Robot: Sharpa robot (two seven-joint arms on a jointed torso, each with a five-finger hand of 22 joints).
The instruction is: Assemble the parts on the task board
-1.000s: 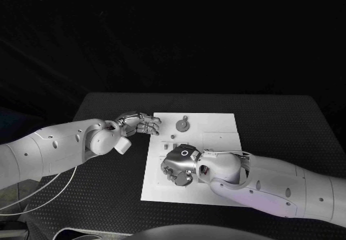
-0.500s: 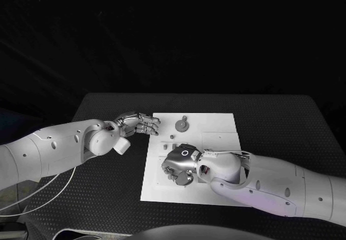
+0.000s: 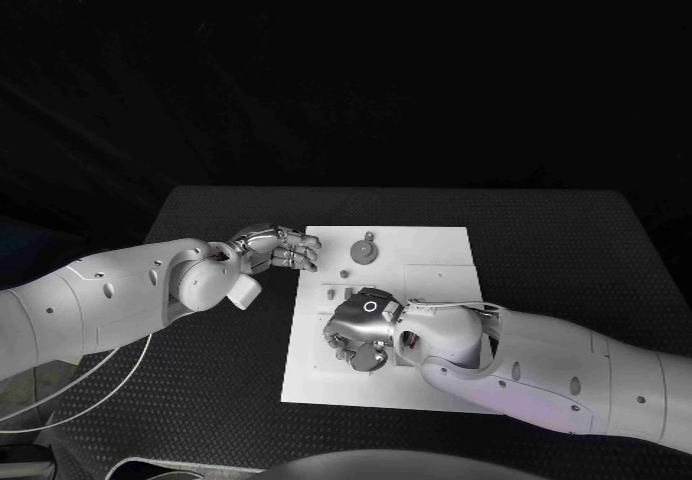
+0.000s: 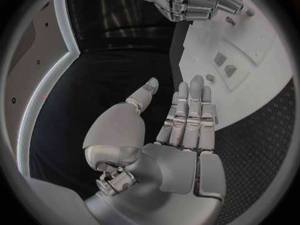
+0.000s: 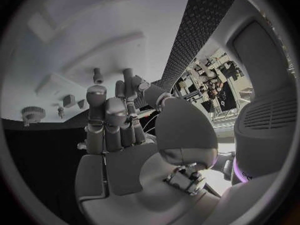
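- Nothing has visibly moved between the earlier head views and now; both hands hold position.
- Right hand (image 3: 361,330): low over the task board (image 3: 433,262), near its left middle, fingers curled; whether it holds a part cannot be told.
- Left hand (image 3: 277,248): at the board's left edge, fingers extended, holding nothing.
- Round part (image 3: 365,250): on the board beyond the right hand, nearer the left hand.

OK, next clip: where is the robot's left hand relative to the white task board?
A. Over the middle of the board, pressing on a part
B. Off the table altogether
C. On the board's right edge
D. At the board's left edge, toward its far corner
D: in the head view the silver left hand sits at the left edge of the white rectangular task board, near its far corner, while the right hand is over the board's middle.
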